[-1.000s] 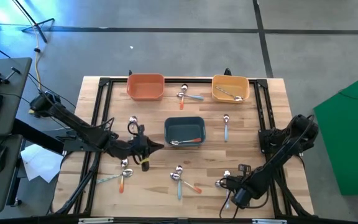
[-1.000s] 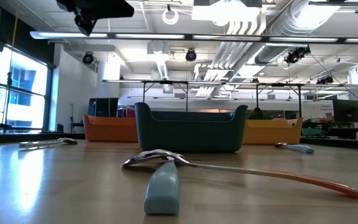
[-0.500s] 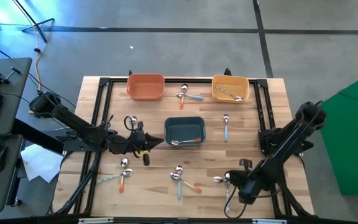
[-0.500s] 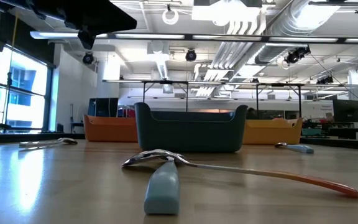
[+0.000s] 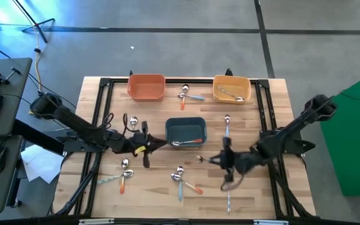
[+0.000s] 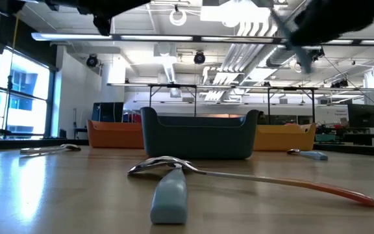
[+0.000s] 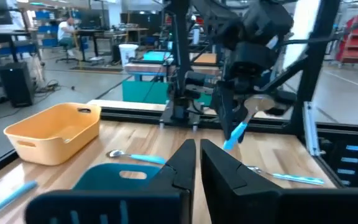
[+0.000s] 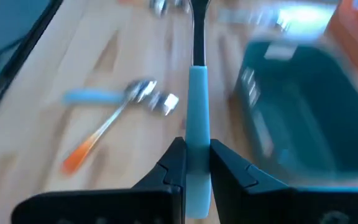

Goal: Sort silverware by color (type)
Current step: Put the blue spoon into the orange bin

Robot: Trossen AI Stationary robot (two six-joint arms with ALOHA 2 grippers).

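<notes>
The table is pale wood with visible grain and a soft sheen. The spoons have mirror-bright metal bowls and smooth matt coloured handles. The three bins look like smooth plastic. The right claw is matt black.

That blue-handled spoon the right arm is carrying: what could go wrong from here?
The right gripper pinches the blue-handled spoon only by its handle end, so it might swing or slip out. The left gripper hovers beside the dark blue bin, so the arms might crowd. That bin holds an orange-handled spoon, so colours might mix.
</notes>
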